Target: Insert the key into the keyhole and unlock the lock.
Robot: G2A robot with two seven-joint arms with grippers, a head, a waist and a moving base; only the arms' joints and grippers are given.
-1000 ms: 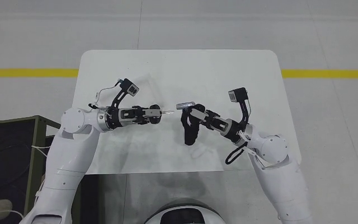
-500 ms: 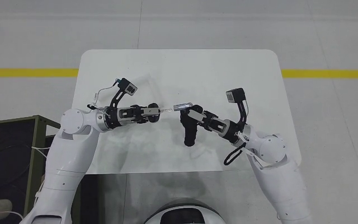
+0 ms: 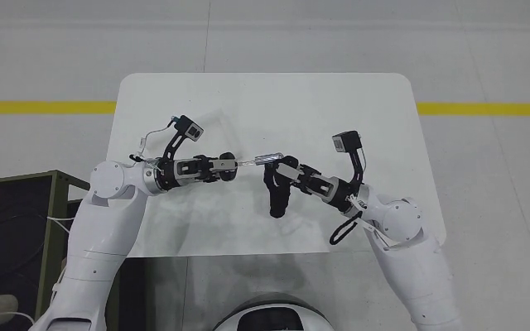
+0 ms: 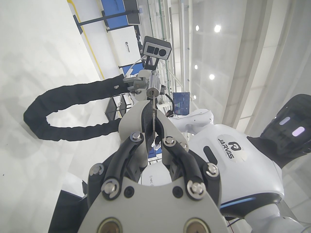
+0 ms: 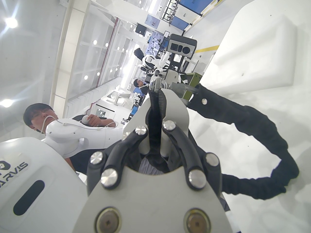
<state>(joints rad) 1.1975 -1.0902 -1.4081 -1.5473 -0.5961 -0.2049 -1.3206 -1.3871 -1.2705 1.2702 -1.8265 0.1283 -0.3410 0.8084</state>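
Left wrist view shows the key (image 4: pixel 154 112) edge-on, a thin flat metal blade pinched between the dark ribbed pads of the left jaws; its tip sits at the slot of the keyhole (image 4: pixel 152 94), and we cannot tell how far it has entered. The lock (image 4: pixel 153 87) is a short chrome cylinder, smooth and bright, held above the white bench (image 3: pixel 331 107) by the right jaws, which are pressed together on it; a cable (image 4: pixel 73 95) in a soft black fabric sleeve loops away from it towards the bench. We judge misalignment the chief risk: a push slightly off the slot's axis could bend so slim a blade or skid it across the polished face; turning could make the slick cylinder twist in its grip, or the key pivot between the pads; the limp cable's weight may also tug the lock askew.
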